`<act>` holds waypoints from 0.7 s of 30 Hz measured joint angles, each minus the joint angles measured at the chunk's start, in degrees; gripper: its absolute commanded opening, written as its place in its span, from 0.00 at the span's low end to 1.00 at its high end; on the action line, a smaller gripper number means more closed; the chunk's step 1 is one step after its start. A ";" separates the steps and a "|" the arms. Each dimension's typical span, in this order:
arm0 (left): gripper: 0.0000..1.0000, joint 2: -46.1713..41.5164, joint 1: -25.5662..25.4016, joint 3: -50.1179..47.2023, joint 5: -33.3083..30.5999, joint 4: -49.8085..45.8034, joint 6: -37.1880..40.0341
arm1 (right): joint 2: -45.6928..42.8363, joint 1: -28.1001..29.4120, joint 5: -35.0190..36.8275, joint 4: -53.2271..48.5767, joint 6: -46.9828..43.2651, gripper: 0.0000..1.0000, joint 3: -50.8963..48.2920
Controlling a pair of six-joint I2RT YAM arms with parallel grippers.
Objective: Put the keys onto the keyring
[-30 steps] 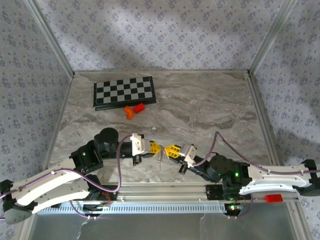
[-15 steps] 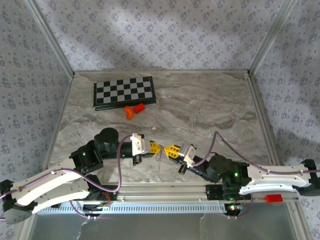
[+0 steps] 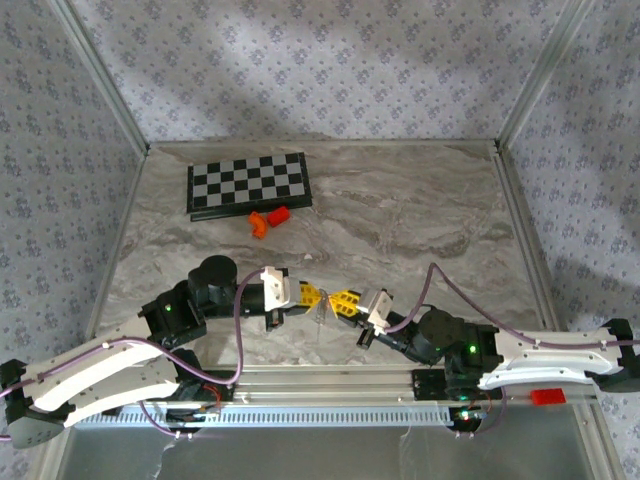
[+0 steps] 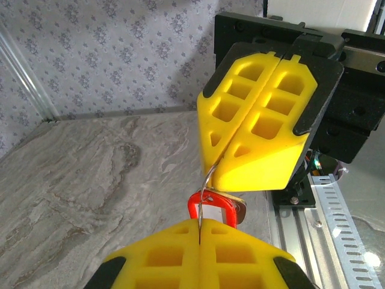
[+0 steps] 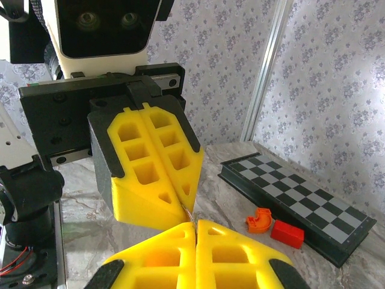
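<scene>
Keyring (image 4: 213, 198) — its wire pinched by closed left gripper (image 4: 200, 225) and closed right gripper (image 5: 195, 227).

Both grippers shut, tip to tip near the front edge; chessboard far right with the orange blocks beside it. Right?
No: the top view shows the chessboard at the far left of the table, not the far right. The rest holds: the left gripper and right gripper are shut, tip to tip, and the orange blocks lie beside the board.
</scene>
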 measured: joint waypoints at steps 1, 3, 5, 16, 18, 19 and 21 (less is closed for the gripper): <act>0.00 0.00 0.00 -0.02 0.00 0.00 0.00 | 0.00 0.00 0.00 0.00 0.00 0.00 0.00; 0.00 0.00 0.00 -0.02 0.00 0.00 0.00 | 0.00 -0.02 0.00 0.00 0.00 0.00 0.00; 0.00 0.00 0.00 -0.02 0.00 0.00 0.00 | 0.00 -0.04 0.00 0.00 0.00 0.00 0.00; 0.00 0.00 0.00 -0.02 0.02 0.00 0.00 | 0.07 -0.52 -0.02 -0.02 0.04 0.00 0.00; 0.00 0.00 0.00 -0.02 0.02 0.00 0.00 | 0.07 -0.72 -0.02 -0.02 0.04 0.00 0.00; 0.00 0.00 0.00 0.00 0.02 0.00 0.00 | 0.07 -0.81 -0.02 -0.02 0.07 0.00 0.00; 0.00 0.00 0.00 -0.02 0.02 0.00 0.00 | 0.07 -0.96 -0.04 -0.02 0.20 0.00 0.00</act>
